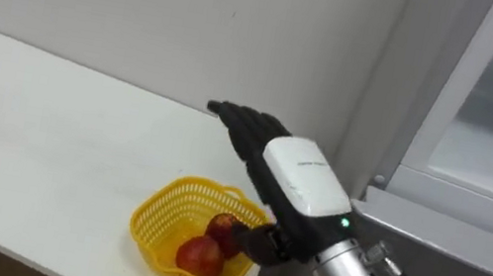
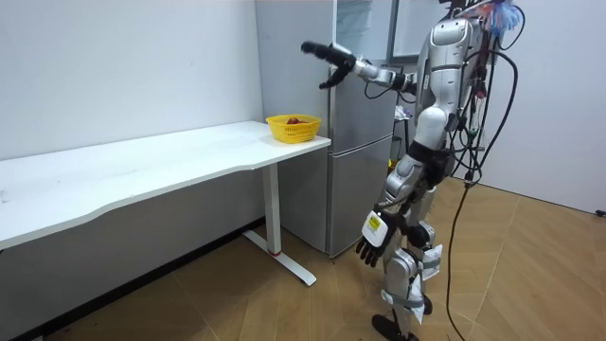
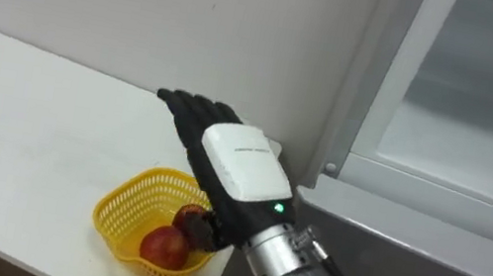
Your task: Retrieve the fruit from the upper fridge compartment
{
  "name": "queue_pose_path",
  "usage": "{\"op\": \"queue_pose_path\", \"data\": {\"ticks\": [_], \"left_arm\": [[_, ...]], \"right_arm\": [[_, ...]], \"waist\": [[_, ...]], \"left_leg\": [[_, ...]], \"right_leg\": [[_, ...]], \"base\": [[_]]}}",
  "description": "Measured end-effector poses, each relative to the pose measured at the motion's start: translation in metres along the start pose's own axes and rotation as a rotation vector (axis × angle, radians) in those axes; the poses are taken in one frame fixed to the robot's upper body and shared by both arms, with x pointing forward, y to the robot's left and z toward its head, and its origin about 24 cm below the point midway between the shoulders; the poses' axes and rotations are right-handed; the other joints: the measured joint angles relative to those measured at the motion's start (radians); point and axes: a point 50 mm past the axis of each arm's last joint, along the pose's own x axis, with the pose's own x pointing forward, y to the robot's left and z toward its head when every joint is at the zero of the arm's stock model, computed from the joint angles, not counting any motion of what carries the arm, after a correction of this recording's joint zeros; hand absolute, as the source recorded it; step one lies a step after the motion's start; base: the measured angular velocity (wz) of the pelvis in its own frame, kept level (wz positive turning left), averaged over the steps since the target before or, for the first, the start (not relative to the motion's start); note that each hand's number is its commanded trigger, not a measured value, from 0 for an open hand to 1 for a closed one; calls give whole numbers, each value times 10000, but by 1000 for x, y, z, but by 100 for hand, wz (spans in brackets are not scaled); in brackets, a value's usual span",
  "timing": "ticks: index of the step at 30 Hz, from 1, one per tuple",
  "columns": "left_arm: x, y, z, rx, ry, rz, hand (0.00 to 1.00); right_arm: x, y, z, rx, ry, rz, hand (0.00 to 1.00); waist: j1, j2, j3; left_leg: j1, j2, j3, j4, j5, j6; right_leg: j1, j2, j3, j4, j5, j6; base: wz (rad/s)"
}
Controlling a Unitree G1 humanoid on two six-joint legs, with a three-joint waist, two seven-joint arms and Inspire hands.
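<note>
My right hand (image 1: 295, 176) is open, its fingers stretched flat in the air above the far right side of a yellow basket (image 1: 161, 199), and it holds nothing. Two red apples (image 1: 202, 254) lie in the basket, which stands at the right end of the white table (image 1: 46, 135). The upper fridge (image 1: 486, 148) is just right of the hand, its pale frame and inside showing. In the room view I stand in front of the grey fridge (image 2: 355, 161) with the right hand (image 2: 322, 52) raised towards the wall. My left hand (image 2: 369, 248) hangs relaxed beside my thigh.
The white wall (image 1: 196, 19) rises right behind the table. A narrow gap separates the table's right end from the fridge. The long table (image 2: 142, 166) stretches away to my left over a wooden floor (image 2: 237, 303).
</note>
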Motion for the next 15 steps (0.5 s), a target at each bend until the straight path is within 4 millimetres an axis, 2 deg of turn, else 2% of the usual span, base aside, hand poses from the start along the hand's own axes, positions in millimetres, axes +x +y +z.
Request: {"op": "queue_pose_path", "data": {"ticks": [1,3,7,10,14,15], "left_arm": [[0,0,-1,-26,17,89,0],[0,-1,-3,-22,31,145,0],[0,-5,-6,-182,152,239,0],[0,-7,-7,-214,192,176,0],[-1,-15,-14,-285,395,-45,0],[-1,-16,-14,-323,413,-73,0]], "right_arm": [[0,-9,4,276,-167,-605,0],[-3,-22,8,815,-319,-1520,0],[-19,-42,2,1300,76,-3154,0],[-32,-53,-5,1578,497,-4016,0],[-50,-60,-15,1891,1117,-4957,0],[-51,-61,-16,1870,1179,-5070,0]], "waist": [[-142,42,-36],[-378,79,-56],[-771,231,2],[-1094,287,9],[-1340,511,-103],[-1380,485,-144]], "left_leg": [[27,1,11,-24,3,5],[64,0,20,-22,5,7],[361,5,249,-50,8,13],[360,34,424,-149,-6,33],[510,88,640,-268,-8,32],[524,91,658,-269,-8,32]], "right_leg": [[11,-1,10,-2,0,0],[43,-6,40,-7,0,1],[233,7,277,-9,3,10],[154,35,354,2,31,30],[164,130,635,-10,65,23],[164,137,670,-6,65,23]], "base": [[0],[0],[-16],[-12],[-16],[-12]]}}
